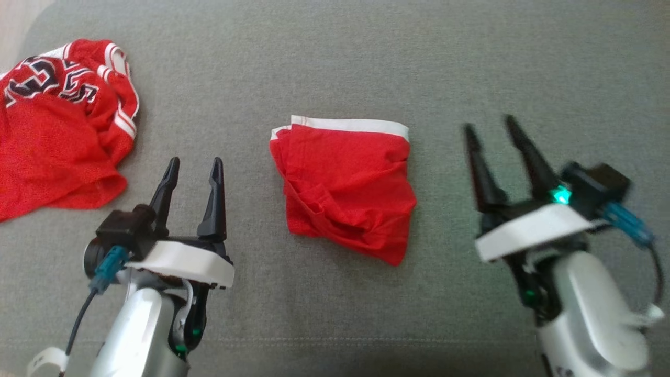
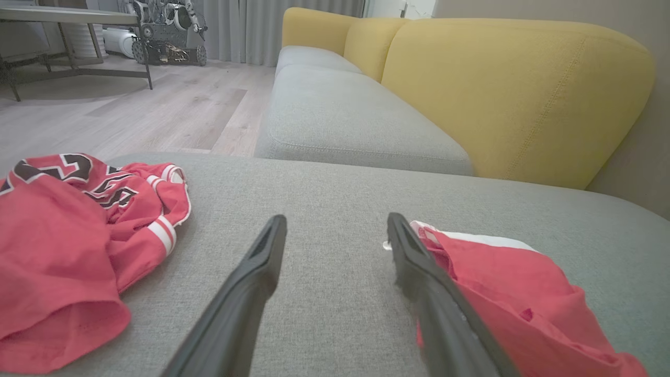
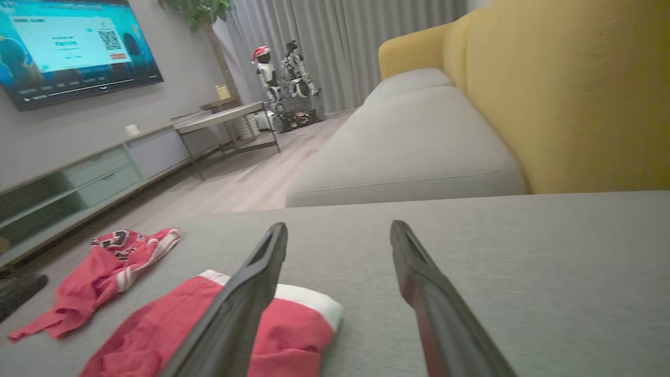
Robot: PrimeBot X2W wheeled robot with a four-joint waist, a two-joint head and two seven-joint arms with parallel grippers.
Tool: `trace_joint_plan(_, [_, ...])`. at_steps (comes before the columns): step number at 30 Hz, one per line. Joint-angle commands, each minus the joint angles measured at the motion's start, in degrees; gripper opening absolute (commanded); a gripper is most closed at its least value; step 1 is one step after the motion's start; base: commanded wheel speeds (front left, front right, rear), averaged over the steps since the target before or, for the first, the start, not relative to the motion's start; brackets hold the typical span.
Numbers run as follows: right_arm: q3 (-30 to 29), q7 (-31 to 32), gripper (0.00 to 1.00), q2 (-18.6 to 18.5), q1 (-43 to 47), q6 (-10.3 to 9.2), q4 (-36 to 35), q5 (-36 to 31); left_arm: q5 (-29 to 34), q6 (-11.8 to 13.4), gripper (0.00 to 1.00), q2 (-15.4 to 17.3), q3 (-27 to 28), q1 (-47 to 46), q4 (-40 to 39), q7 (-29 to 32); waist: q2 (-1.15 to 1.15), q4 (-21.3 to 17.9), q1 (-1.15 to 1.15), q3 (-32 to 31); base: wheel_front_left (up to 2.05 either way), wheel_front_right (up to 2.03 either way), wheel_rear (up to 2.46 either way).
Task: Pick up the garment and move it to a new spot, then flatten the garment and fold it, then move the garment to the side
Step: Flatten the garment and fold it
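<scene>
The folded red garment [image 1: 345, 183] lies at the middle of the grey seat cushion [image 1: 366, 63], its white waistband along the 12 o'clock edge. Its lower layers are tucked under and cannot be made out. At about 9 o'clock from it, the left gripper [image 1: 195, 161] has its fingers spread, nothing between them, tips pointing to 12. At 3 o'clock the right gripper [image 1: 489, 123] is likewise spread and empty, tips leaning toward 11; it is blurred, and its forearm is cut off at the frame's lower edge.

A crumpled red jersey [image 1: 57, 131] sits at 10 o'clock, cut by the left border, its lettering unreadable.

In the left wrist view, that gripper's right finger [image 2: 419, 262] covers the near edge of the garment [image 2: 513, 293]. In the right wrist view, the left finger [image 3: 251, 293] crosses over the garment [image 3: 293, 324]; whether it touches the cloth cannot be told.
</scene>
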Motion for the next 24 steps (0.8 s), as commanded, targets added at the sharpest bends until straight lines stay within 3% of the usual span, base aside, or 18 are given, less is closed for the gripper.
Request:
trace_joint_plan(1, [0.0, -0.1, 1.00, 0.9, 0.1, 0.39, -2.9, -1.1, 0.7, 0.6, 1.00, 1.4, 2.3, -0.7, -2.1, -0.7, 0.00, -0.3, 0.00, -0.3, 0.00, 0.00, 0.00])
trace_joint_plan(8, [-6.7, 0.8, 1.00, 0.9, 6.2, 0.39, -5.9, -5.3, 1.0, 0.9, 1.00, 2.5, 1.9, 0.4, -3.0, 0.1, 0.00, -0.8, 0.00, -0.8, 0.00, 0.00, 0.00])
trace_joint_plan(24, [-7.7, 1.2, 1.00, 0.9, 7.6, 0.39, -6.3, -5.4, 0.9, 1.5, 1.00, 3.3, 0.9, 1.0, -4.3, 1.4, 0.00, -0.6, 0.00, -0.9, 0.00, 0.00, 0.00])
